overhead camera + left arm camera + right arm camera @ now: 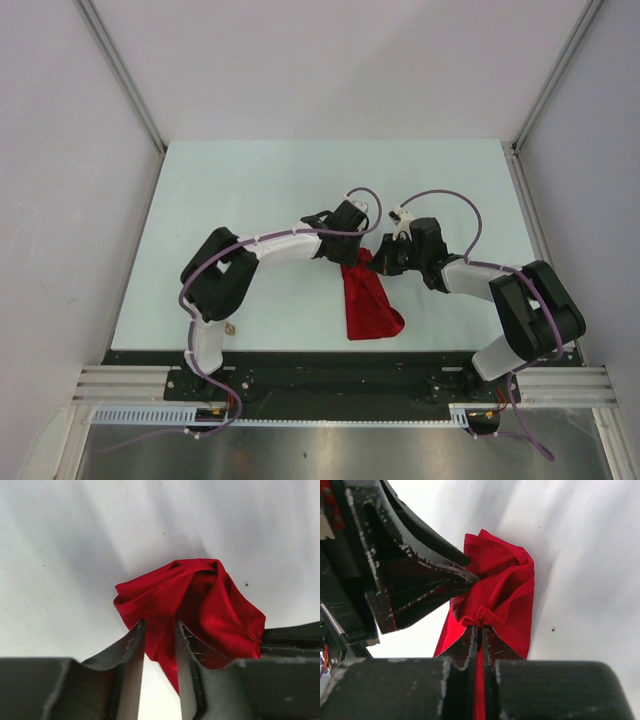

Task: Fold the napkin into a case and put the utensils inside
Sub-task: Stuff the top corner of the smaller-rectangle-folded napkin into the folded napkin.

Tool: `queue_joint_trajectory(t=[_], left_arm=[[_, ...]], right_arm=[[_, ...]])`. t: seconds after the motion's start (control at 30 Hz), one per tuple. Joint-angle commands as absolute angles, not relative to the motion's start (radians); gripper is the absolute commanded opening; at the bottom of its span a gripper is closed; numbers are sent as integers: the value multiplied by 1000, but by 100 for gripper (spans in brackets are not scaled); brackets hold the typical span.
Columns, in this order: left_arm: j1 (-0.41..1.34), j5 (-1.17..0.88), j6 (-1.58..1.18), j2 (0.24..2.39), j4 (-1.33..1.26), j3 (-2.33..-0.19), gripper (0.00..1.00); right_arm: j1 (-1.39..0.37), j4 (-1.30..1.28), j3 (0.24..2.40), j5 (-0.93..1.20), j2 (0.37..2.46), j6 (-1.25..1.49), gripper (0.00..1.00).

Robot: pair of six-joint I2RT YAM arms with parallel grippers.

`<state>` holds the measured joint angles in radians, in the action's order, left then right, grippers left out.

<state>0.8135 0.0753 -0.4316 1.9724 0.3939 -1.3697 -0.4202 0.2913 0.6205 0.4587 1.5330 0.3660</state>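
The red napkin (370,300) hangs bunched from its top end, and its lower part trails on the white table (260,180) toward the near edge. My right gripper (481,626) is shut on a pinched fold at the top of the napkin (507,587). My left gripper (160,625) stands right beside it, jaws apart. The cloth (200,605) lies at and just beyond its fingertips, with bare table showing in the gap. From above, both grippers meet over the napkin's top, left (352,252) and right (376,262). The utensils are not clearly in view.
A small gold-coloured bit (231,327) lies beside the left arm's base, too small to identify. White walls enclose the table on three sides. A black rail (330,358) runs along the near edge.
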Motion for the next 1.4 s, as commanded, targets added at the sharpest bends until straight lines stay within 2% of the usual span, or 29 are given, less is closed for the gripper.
queue_joint_trajectory(t=[0.0, 0.03, 0.1, 0.13, 0.2, 0.47, 0.67, 0.97, 1.2, 1.37], left_arm=[[819, 101, -405, 1985, 416, -1430, 28], [819, 103, -406, 1982, 414, -1431, 18], [819, 100, -414, 1962, 404, -1427, 11], [819, 100, -417, 1951, 396, -1424, 5], [818, 81, -425, 1924, 374, -1408, 0], [811, 8, -486, 1865, 315, -1356, 0], [798, -66, -531, 1848, 267, -1293, 0], [792, -74, -528, 1835, 249, -1249, 0], [793, -78, -517, 1824, 250, -1241, 0], [775, -58, -517, 1821, 282, -1243, 0]], right_arm=[[-420, 322, 653, 477, 1545, 391, 0], [-420, 313, 660, 473, 1545, 394, 0], [-429, 287, 664, 466, 1543, 400, 0], [-434, 284, 666, 465, 1542, 409, 0], [-445, 284, 669, 459, 1543, 445, 0], [-497, 339, 652, 373, 1600, 647, 0], [-515, 529, 617, 308, 1667, 854, 0], [-518, 667, 603, 224, 1724, 1077, 0], [-529, 799, 608, 204, 1831, 1126, 0], [-566, 793, 628, 215, 1867, 1002, 4]])
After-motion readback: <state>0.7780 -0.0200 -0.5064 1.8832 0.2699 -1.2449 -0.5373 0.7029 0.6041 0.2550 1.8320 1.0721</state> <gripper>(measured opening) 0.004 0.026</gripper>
